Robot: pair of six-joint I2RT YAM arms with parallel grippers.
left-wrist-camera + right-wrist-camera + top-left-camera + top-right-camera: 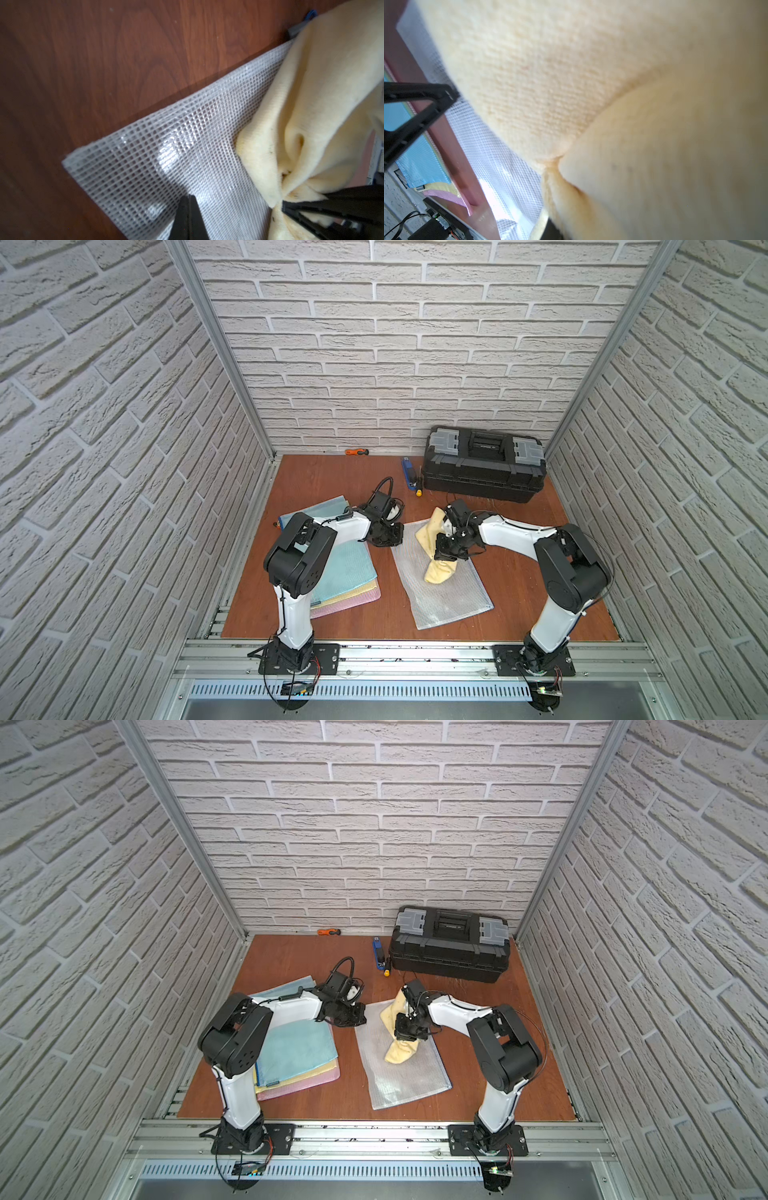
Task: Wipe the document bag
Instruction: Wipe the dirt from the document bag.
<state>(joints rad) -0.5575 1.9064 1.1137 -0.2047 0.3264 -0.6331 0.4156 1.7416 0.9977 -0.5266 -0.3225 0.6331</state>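
From my seat I see the document bag (pixel 449 593), a clear mesh-patterned pouch, lying flat on the wooden table (pixel 332 626) between the two arms. It is turned at a slant, with its long side running from the middle of the table towards the front edge. The right gripper (pixel 444 558) is clenched on a pale yellow cloth (pixel 438 572), pinching it at a bunched fold. One end of the cloth drapes down onto the far half of the bag and the other end rises behind the wrist. In the right wrist view the cloth (pixel 571 83) fills nearly the whole picture, with the mesh of the bag (pixel 500 158) showing beneath it. The left gripper (pixel 390 541) sits at the bag's far corner on its own side. In the left wrist view its fingers (pixel 188 216) are pressed together with nothing between them, their tip on the mesh just inside that corner (pixel 166 166). I cannot tell how hard it bears down. Under the left arm lies a stack of coloured bags (pixel 353 572), blue over yellow over pink, apart from the clear one. At the back wall stand a black toolbox (pixel 484 462), a blue tool (pixel 408 472) just beside it, and an orange-handled tool (pixel 357 452) further along.
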